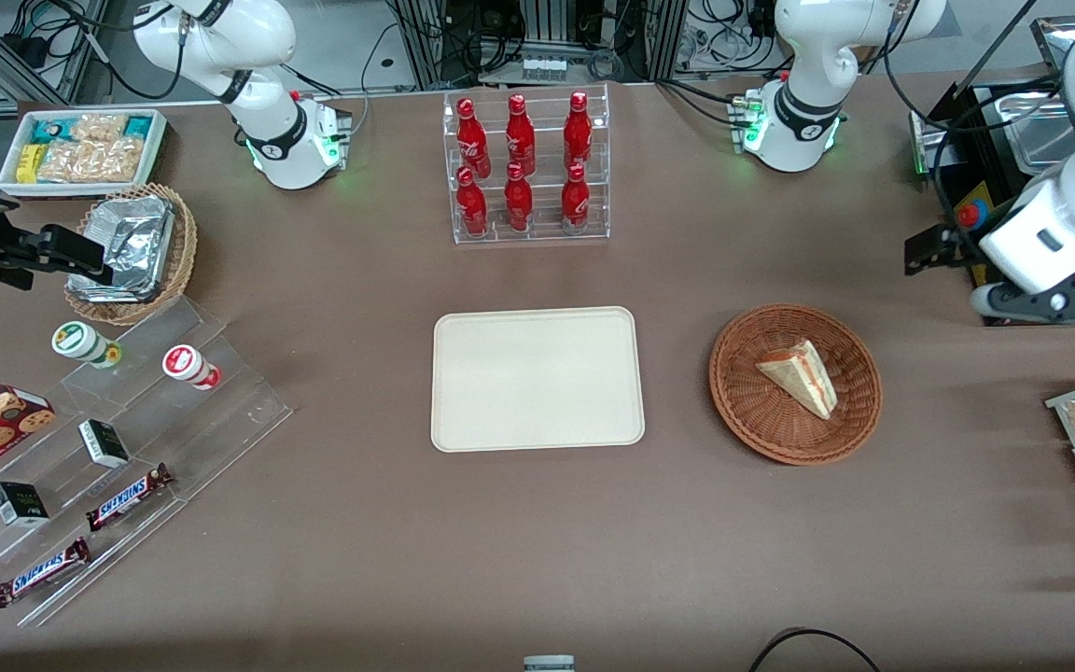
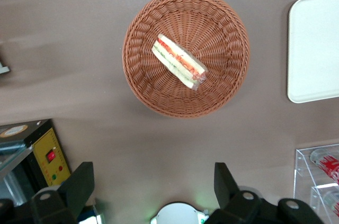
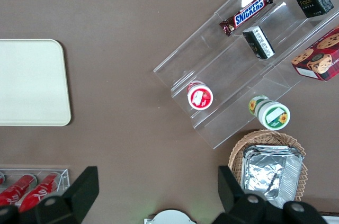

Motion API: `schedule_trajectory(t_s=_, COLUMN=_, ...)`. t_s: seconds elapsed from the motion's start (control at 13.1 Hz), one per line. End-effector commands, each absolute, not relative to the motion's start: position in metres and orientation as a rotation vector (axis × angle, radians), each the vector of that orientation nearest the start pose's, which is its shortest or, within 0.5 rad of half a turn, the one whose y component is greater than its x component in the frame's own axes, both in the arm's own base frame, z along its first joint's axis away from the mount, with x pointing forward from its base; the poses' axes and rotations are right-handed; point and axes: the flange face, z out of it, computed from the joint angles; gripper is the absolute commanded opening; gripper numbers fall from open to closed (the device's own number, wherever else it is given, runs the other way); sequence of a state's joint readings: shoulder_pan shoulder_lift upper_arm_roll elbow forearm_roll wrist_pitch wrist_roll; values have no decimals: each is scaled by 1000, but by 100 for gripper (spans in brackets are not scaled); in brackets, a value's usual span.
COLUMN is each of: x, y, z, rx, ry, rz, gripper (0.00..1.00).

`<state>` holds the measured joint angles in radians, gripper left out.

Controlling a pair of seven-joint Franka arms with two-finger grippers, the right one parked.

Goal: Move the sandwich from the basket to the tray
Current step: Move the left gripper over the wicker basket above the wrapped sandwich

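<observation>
While the left arm's pincer (image 2: 151, 192) hangs high above the brown surface (image 1: 537, 541), its two dark fingers (image 2: 79, 187) are spread wide apart and hold nothing. In the left wrist view the fingers and the bare surface between them show, with the base of an arm just past them. Toward the working arm's end of the surface, the arm's white forearm shows at the edge of the front view, beside a dark box with a red button (image 1: 969, 214).

Directly under the pincer's line of sight sits the basket (image 2: 186, 53), a round reddish-brown wicker bowl resting flat on the surface. The sandwich (image 2: 178, 61) lies inside it, near the middle, a pale triangular wedge with its red and green filling edge turned up toward the wrist camera; in the front view its broad bread face shows instead. It touches nothing but the basket's woven floor.

Beside the basket, toward the parked arm's end and apart from it, lies the tray (image 1: 537, 379), flat, cream-coloured, with rounded corners and nothing on it. Farther from the front camera than the tray stands a clear rack (image 1: 528, 168) of six red bottles. Toward the parked arm's end are a lighter wicker basket with foil containers (image 1: 132, 250), a white bin of snack packets (image 1: 80, 149), and a stepped clear shelf (image 1: 127, 439) carrying chocolate bars, small boxes and two round tubs.
</observation>
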<state>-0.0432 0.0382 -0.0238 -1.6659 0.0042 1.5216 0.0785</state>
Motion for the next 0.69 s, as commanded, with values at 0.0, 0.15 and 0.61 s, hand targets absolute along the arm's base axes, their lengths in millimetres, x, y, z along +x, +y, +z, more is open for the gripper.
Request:
schedule_trajectory(t_s=0.0, x=548, y=-34, z=517, rx=-3121, ry=248, rz=277, gripper=100)
schedule_trajectory(t_s=0.15, x=545, y=-37, z=476, rx=-3121, ry=224, rz=262, gripper=100)
schedule_trajectory(t_s=0.61, x=543, y=-83, z=387, rx=-3088, ry=-386, rz=109, gripper=100)
